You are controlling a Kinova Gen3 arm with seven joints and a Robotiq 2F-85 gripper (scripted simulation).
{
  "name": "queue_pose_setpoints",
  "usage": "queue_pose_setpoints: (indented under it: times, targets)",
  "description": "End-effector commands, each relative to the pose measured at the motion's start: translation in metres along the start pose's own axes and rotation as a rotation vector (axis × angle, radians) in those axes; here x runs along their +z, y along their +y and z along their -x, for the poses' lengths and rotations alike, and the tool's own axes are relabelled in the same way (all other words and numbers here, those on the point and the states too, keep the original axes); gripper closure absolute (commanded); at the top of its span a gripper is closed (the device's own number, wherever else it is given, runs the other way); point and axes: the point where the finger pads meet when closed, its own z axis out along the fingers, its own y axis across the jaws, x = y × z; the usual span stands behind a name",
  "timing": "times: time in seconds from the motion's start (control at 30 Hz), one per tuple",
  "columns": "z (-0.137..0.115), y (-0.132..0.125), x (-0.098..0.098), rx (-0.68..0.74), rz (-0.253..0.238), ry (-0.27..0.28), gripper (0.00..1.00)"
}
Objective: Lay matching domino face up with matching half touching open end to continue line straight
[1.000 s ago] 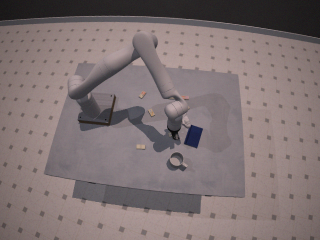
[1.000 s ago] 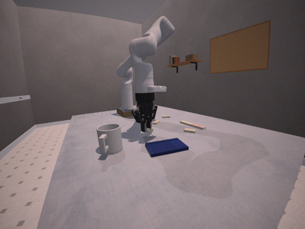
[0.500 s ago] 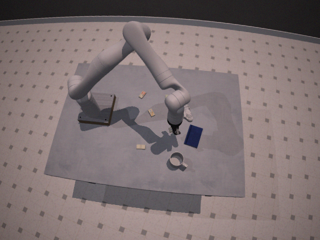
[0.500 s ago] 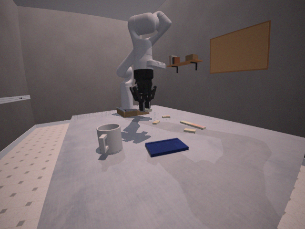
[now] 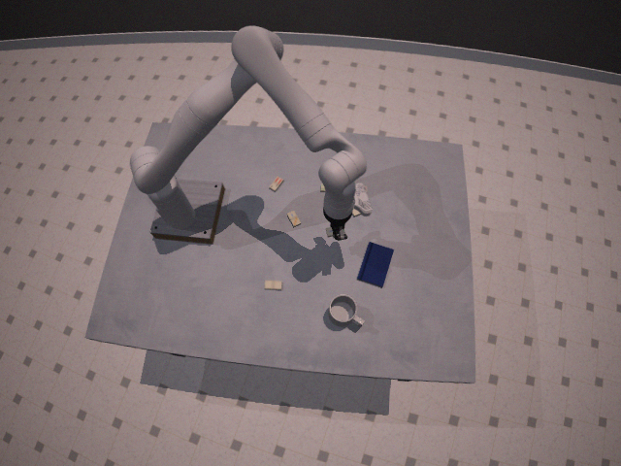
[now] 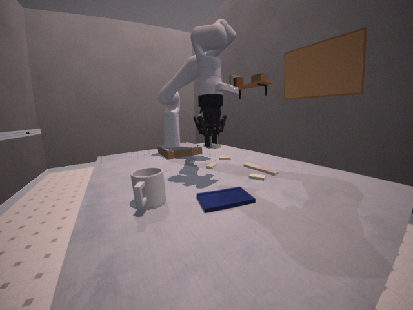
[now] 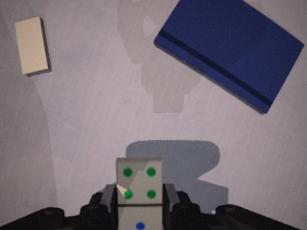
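"Firstly, what is the state of the hand?"

"The Robotiq gripper [image 5: 339, 234] [image 6: 211, 144] [image 7: 139, 199] is closed on the green-and-blue domino [image 5: 329, 232] [image 6: 217, 145] [image 7: 139, 182], one finger against each long side, above the table [image 5: 200, 301] [image 6: 133, 253] [image 7: 86, 120]. Four green pips show on one half and a blue pip on the other."

"Purpose of that grip?"

"Probably transport. The side grip leaves the pips readable and should permit a flat set-down. Whether this domino matches cannot be told; the line's end pips are too small to read."

"Locate the line."

"The domino line [image 6: 261, 168] lies flat on the table, end to end; the arm largely covers it from above. The blank-backed domino [image 5: 356, 213] [image 6: 257, 176] [image 7: 33, 45] lies near it, apart from the hand. If the held domino matches, align its matching half with the open end, lower it, release and retract. Contact at an angle could shift the line."

"Remaining items?"

"The blue book [image 5: 375, 264] [image 6: 225, 199] [image 7: 230, 53] lies flat; the mug [image 5: 341, 321] [image 6: 156, 188] stands upright, well apart from the line. Neither appears to serve the task. The table is grey, with arm shadows across it."

"Room?"

"Pale floor [image 5: 49, 250] [image 6: 33, 250] with small dark squares, grey-brown walls, an orange-brown wall panel [image 6: 325, 66], and a bracketed wall shelf [image 6: 250, 85] bearing a brown box [image 6: 259, 77]."

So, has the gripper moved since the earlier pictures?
Yes. In the top view, the gripper has moved away from the mug, towards the picture's upper edge.
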Motion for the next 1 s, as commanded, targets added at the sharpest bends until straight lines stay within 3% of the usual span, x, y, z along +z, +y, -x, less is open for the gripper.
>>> queue_pose_setpoints:
  times: [0.0, 0.17, 0.23, 0.27, 0.47, 0.63, 0.97]
  targets:
    - [-0.004, -0.067, 0.000, 0.081, 0.006, -0.001, 0.71]
    - [0.003, -0.122, 0.000, 0.164, 0.006, 0.000, 0.71]
    - [0.003, -0.122, 0.000, 0.164, 0.006, 0.000, 0.71]
    - [0.007, -0.150, 0.000, 0.179, 0.006, 0.001, 0.71]
    - [0.023, -0.205, 0.000, 0.250, 0.006, 0.004, 0.71]
    - [0.029, -0.221, 0.000, 0.272, 0.005, 0.005, 0.71]
    - [0.030, -0.223, 0.000, 0.274, 0.005, 0.005, 0.71]
